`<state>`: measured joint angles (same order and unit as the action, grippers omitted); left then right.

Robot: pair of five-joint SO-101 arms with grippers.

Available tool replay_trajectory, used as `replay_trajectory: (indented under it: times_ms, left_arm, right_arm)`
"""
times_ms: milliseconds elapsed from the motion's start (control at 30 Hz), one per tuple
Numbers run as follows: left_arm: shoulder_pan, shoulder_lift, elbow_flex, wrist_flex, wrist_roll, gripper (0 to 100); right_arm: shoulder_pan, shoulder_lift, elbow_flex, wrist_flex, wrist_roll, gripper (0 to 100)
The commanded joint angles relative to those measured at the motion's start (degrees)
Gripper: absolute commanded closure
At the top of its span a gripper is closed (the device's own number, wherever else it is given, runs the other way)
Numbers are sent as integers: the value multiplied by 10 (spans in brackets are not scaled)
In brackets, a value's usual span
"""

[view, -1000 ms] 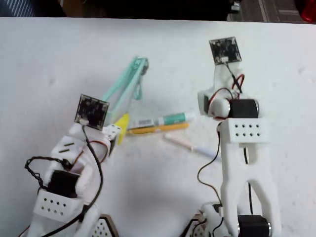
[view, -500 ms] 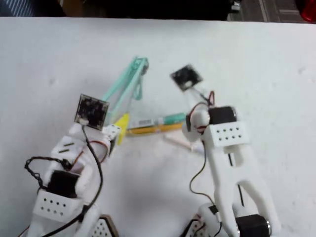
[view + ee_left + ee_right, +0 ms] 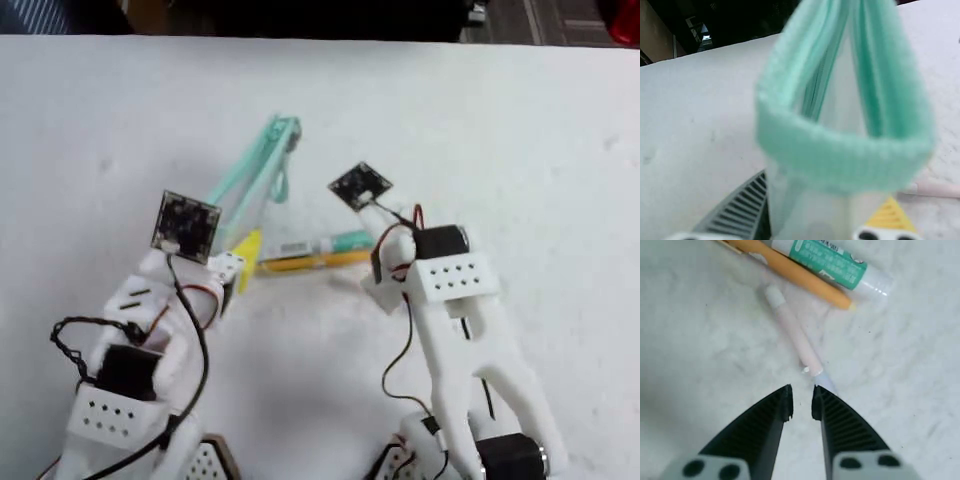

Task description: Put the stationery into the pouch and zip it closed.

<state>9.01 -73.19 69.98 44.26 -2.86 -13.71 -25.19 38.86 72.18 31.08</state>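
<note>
A mint-green pouch point(image 3: 255, 175) with clear sides lies slanted on the white table. My left gripper point(image 3: 240, 262) is shut on its near end. Up close, the pouch's green band point(image 3: 840, 150) stands open-mouthed just beyond my left gripper point(image 3: 815, 212). A glue stick point(image 3: 335, 243) with a teal label and an orange pen point(image 3: 305, 263) lie beside the pouch. A pink pen point(image 3: 792, 332) lies just ahead of my right gripper point(image 3: 801, 402), which is shut but for a thin slit and holds nothing. The pen's pale tip sits beside one fingertip. The right arm point(image 3: 440, 275) hangs over that pen.
The orange pen point(image 3: 790, 272) and glue stick point(image 3: 835, 262) lie side by side beyond the pink pen. The pink pen point(image 3: 935, 189) also shows past the pouch. The table's far edge point(image 3: 320, 38) borders a dark background. Bare table lies on both sides.
My right arm has swung left and toward the pens, ending over the pink pen. The left arm and the pouch have kept still.
</note>
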Motion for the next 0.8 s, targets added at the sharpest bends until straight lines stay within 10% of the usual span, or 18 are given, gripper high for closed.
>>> replay_trajectory:
  times_ms: [0, 300, 467, 667, 767]
  left_arm:
    - [10, 5, -3, 4, -1, 793]
    - [9, 5, -3, 4, -1, 793]
    - [8, 5, -3, 4, -1, 793]
    - [8, 5, -3, 4, -1, 793]
    - [8, 5, -3, 4, -1, 793]
  right_arm:
    - [-4, -3, -4, 5, 8, 931]
    - [-7, -2, 3, 5, 10, 787]
    - [-7, -2, 18, -28, 31, 994]
    - [-7, -2, 47, -51, 33, 778]
    - [-7, -2, 50, -52, 59, 887]
